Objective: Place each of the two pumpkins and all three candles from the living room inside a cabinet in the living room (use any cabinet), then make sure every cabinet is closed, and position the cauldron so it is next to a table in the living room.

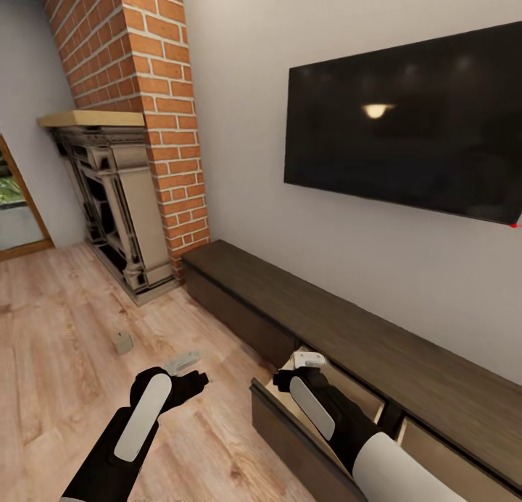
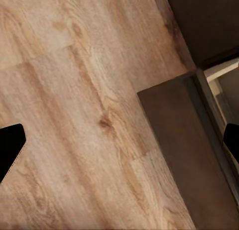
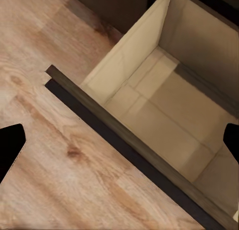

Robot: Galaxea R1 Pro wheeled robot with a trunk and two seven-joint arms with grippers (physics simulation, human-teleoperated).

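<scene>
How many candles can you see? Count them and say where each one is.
1: a candle stands on the wood floor in front of the fireplace, left of the cabinet. Others may be hidden.

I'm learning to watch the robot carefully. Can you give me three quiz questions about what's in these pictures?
1. True or false: the drawer of the long brown cabinet below the right gripper is pulled open.
2. What small pale thing lies on the wooden floor near the fireplace? A) a pumpkin B) a candle C) a cup
3. Fill in: the left gripper hangs over the ______.

Key
1. True. The right wrist view shows its pale beige inside, with nothing in the part visible.
2. B. It is a short grey-white cylinder.
3. Floor. The left wrist view looks down on the planks beside the drawer front.
</scene>
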